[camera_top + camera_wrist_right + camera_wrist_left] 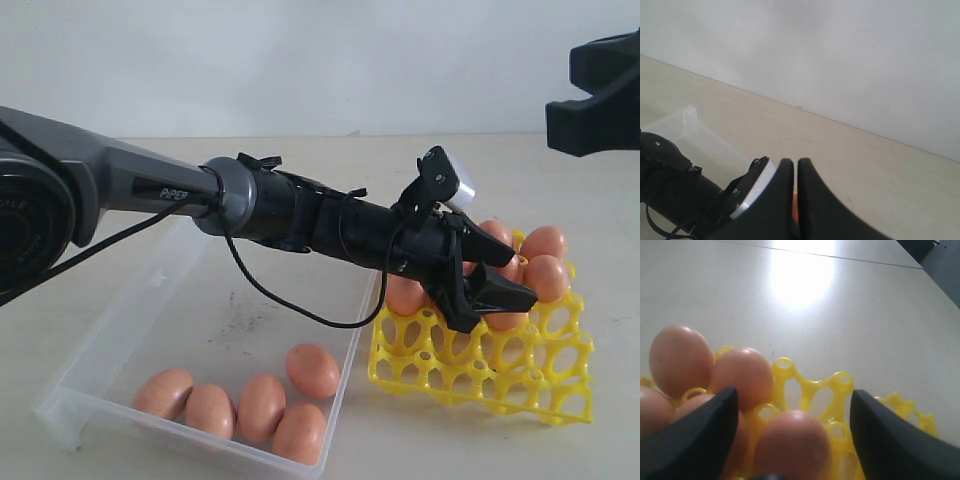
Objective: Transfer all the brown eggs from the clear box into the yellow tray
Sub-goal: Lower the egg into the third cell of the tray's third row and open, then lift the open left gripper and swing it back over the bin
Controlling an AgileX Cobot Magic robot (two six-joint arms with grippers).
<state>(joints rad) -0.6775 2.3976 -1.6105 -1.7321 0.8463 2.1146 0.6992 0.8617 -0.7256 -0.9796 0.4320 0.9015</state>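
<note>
The yellow tray (pixel 480 370) lies right of the clear box (pixel 110 330). Several brown eggs (pixel 262 405) rest at the box's near end. More brown eggs (pixel 546 262) sit in the tray's far cups. My left gripper (pixel 515 275) reaches across the box and hovers low over the tray, open. In the left wrist view one egg (pixel 792 445) sits in a tray cup (pixel 810 385) between the fingers of the left gripper (pixel 794 405), with a gap on each side. My right gripper (pixel 590 95) hangs high at the right, shut and empty; its pressed fingertips (pixel 786 167) look down on the left arm.
The left arm's black forearm and its loose cable (pixel 290 300) stretch over the far half of the clear box. Pale tabletop (pixel 560 190) surrounds box and tray, and a white wall stands behind.
</note>
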